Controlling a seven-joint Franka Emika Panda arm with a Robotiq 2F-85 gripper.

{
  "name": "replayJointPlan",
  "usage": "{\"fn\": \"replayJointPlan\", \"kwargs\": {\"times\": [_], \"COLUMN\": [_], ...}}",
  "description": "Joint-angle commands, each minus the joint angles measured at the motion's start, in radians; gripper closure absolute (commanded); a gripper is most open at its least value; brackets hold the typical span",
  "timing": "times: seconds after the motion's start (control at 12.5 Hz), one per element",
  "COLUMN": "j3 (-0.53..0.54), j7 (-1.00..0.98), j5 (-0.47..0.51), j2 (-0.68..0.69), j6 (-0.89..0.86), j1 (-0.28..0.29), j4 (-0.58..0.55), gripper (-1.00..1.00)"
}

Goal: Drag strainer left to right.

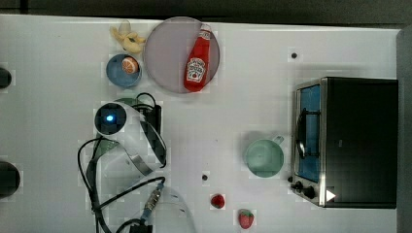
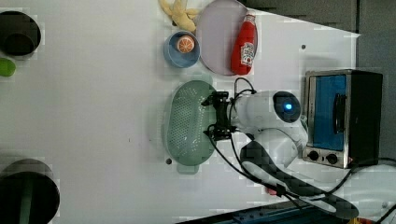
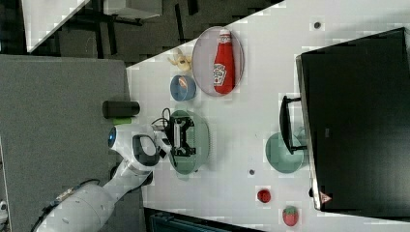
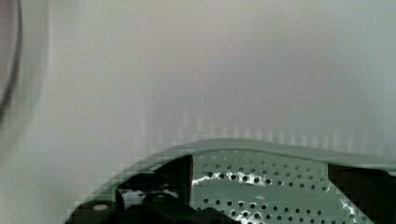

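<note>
Pincer point(image 2: 218, 114) spread wide, empty, over strainer point(image 2: 187, 122) rim on white surface point(image 2: 93, 116) below blue bowl point(image 2: 181, 49) in the left view; risk, IMO: shallow bite on thin rim slips mid-drag, or strainer tips.

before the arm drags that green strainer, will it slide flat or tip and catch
The strainer looks like thin perforated plastic, so probably light and likely to slide easily on the smooth white table. Its wide, shallow oval shape suggests little tipping risk. Pulled by one rim, where the gripper hovers, it may pivot rather than track straight.
</note>
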Motion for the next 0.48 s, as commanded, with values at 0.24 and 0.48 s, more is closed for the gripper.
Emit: {"fn": "replayJointPlan", "kwargs": {"times": [0.24, 0.48], "j3": [-0.043, -0.085], "j7": [-0.135, -0.173], "j5": [0.004, 0.004], "j2": [-0.045, -0.063], "j6": [-0.003, -0.002], "j1": [-0.037, -0.046], "j4": [-0.046, -0.070], "gripper": [-1.00, -1.00]}}
